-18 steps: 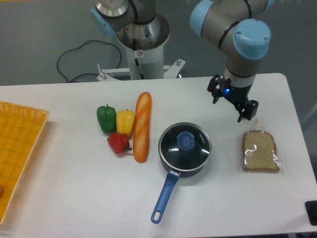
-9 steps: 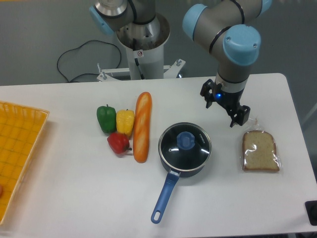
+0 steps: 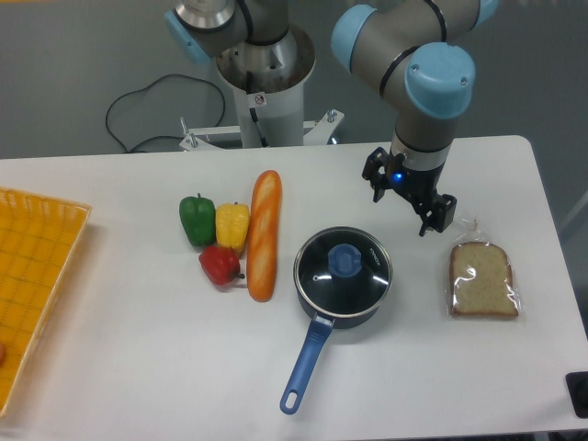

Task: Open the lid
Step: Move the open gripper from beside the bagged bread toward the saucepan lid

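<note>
The round dark glass lid [image 3: 343, 266] with a metal rim and a blue knob [image 3: 344, 260] sits shut on the blue saucepan, whose long handle [image 3: 303, 365] points to the front left. My gripper [image 3: 405, 197] hangs above the table up and to the right of the lid, apart from it. Its two fingers are spread, with nothing between them.
A baguette [image 3: 263, 233] lies left of the pan, with green [image 3: 196, 219], yellow [image 3: 231, 224] and red [image 3: 220, 265] peppers beside it. A wrapped slice of bread [image 3: 481, 279] lies to the right. A yellow basket [image 3: 37, 276] is at the left edge.
My gripper has moved left, towards the pan, by a few centimetres over the last second. The lid and the other objects have not moved.
</note>
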Action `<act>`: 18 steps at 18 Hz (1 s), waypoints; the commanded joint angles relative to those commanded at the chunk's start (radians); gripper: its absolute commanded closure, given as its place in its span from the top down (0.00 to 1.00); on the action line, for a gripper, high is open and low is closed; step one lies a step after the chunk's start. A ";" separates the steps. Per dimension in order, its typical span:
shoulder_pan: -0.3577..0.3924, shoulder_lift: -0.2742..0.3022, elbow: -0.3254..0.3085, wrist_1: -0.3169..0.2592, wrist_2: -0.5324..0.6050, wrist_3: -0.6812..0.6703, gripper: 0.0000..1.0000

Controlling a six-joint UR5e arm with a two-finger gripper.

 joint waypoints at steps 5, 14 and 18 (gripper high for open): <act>-0.046 -0.029 0.006 0.000 0.003 0.000 1.00; -0.071 -0.051 0.006 -0.003 0.008 -0.072 0.99; -0.071 -0.054 0.002 -0.002 0.006 -0.187 1.00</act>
